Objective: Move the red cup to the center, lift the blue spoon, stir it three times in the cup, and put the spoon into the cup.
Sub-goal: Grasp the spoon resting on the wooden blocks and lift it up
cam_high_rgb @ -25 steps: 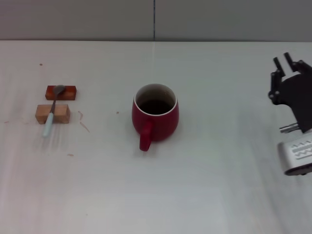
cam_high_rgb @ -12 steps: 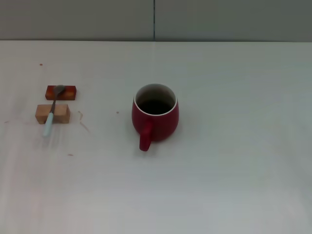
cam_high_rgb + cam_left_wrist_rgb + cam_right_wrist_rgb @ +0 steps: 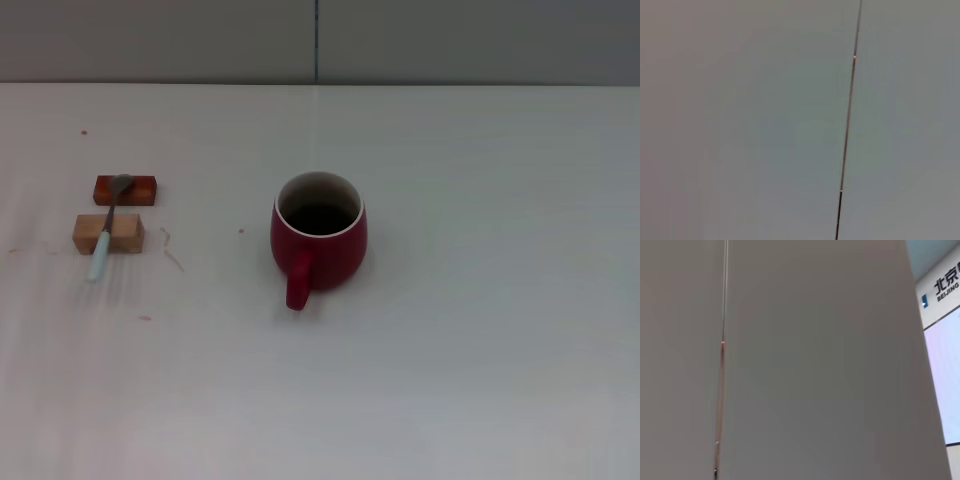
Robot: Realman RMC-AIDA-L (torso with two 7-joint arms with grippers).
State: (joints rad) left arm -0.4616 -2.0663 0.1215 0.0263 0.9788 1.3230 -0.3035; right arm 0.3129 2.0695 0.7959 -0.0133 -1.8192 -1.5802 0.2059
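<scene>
The red cup (image 3: 318,235) stands upright on the white table (image 3: 480,330), about at the middle of the table as the head view shows it, with its loop handle turned toward the robot. Its mouth is open and the inside looks dark; whether it holds anything cannot be told.

The blue spoon (image 3: 107,228) lies well to the left of the cup, on the robot's left side. Its grey bowl rests on a reddish-brown block (image 3: 126,189), its neck crosses a tan block (image 3: 108,232) just nearer the robot, and the pale handle juts out past that block, its tip clear of the table.

Neither gripper shows in any view. Both wrist cameras face a plain grey wall with a thin seam, so both arms appear to be held away from the work, and whether their fingers are apart or together cannot be told.

The cup looks like glazed ceramic: stiff, fairly heavy for its size, smooth and breakable, so it would need setting down gently. The rounded body offers poor purchase; the rim wall or the handle seems a surer hold. With the cup already near the middle, the spoon is likely the next concern. It is slim, light and rigid, and apt to pivot or slip. The blocks raise it, leaving room for fingers on either side of the handle, and that pale stretch just beyond the tan block seems the best place to pinch.
</scene>
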